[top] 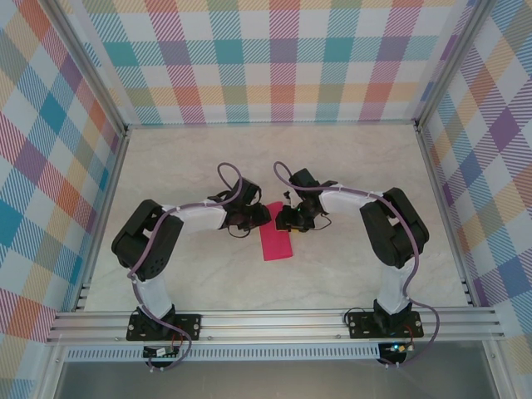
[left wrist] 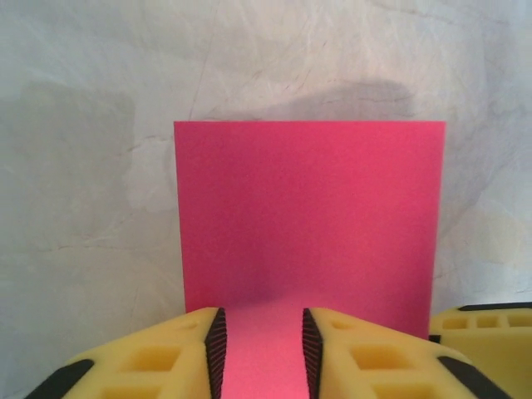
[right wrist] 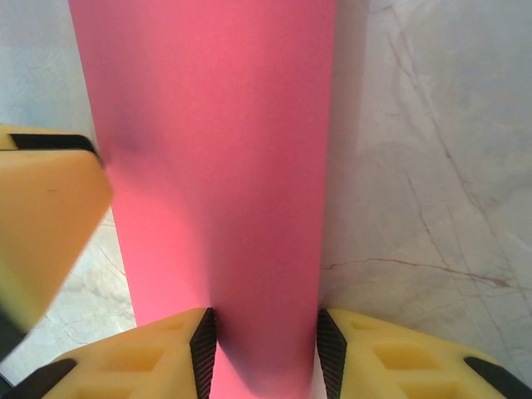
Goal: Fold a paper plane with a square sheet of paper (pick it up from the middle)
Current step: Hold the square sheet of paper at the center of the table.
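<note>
Table [top: 349,166] open beyond sheet [top: 277,241] edges; left tool [left wrist: 262,353], right tool [right wrist: 266,353] flanking.

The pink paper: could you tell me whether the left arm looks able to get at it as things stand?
Probably yes: the left tool stands open with the pink paper between its fingers and nothing in the way. The right tool also straddles the paper, without blocking it.

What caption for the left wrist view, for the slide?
Left hand, fingers parted, poised over the pink paper sheet lying on the pale table.
</note>
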### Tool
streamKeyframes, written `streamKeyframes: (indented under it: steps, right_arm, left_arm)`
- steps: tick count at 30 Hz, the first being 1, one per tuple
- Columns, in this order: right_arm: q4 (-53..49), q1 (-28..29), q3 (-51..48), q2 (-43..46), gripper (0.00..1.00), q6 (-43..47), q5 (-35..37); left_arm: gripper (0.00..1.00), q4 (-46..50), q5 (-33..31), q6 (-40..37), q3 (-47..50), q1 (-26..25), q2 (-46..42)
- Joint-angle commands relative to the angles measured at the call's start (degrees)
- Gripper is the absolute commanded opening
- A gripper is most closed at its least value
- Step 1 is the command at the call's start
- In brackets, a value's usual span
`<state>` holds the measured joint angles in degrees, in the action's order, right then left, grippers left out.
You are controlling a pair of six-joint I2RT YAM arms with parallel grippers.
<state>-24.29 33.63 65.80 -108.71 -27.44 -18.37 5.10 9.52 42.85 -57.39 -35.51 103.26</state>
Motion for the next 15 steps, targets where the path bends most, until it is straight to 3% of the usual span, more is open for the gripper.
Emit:
streamKeyframes:
  steps: [1, 8, 15]
  right_arm:
    - [1.4, -0.1, -2.1, -1.0, 0.40, -1.9, 1.6]
    - [1.8, -0.5, -3.3, -1.3, 0.38, -4.0, 2.5]
    - [2.2, -0.9, -3.9, -1.2, 0.37, -5.0, 2.9]
  left_arm:
    - [0.38, 1.5, -1.9, 0.4, 0.1, -0.4, -3.4]
    - [0.50, 2.1, -3.4, 0.7, 2.2, 0.3, -6.2]
    - [0.53, 2.2, -3.9, 1.4, 4.2, 1.4, -8.2]
